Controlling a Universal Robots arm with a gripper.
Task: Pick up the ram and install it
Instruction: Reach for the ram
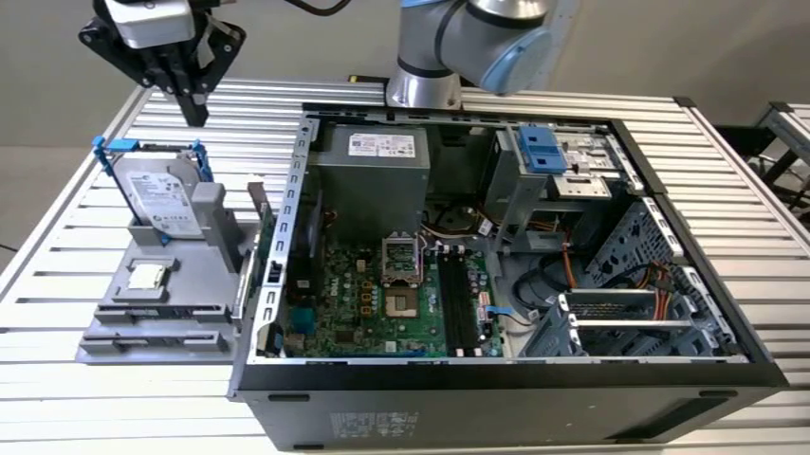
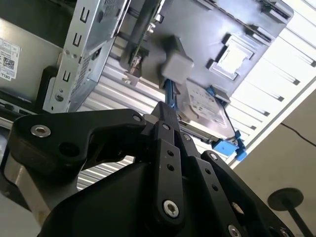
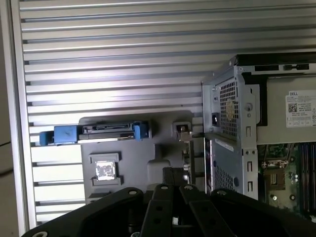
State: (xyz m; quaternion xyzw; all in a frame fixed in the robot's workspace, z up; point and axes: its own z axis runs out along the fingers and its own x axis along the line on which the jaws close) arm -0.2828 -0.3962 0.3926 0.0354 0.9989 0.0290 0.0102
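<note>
The gripper (image 1: 193, 112) points straight down, closed and empty; it hangs raised near the hard drive (image 1: 162, 194).

The surface (image 1: 727, 180) is ribbed silver metal with a dull shine. The gripper (image 1: 195, 116) looks matt black. The hard drive (image 1: 162, 194) has a shiny metal top and a blue plastic frame (image 1: 139, 145). Its grey holder (image 1: 165, 318) looks smooth and matt
</note>
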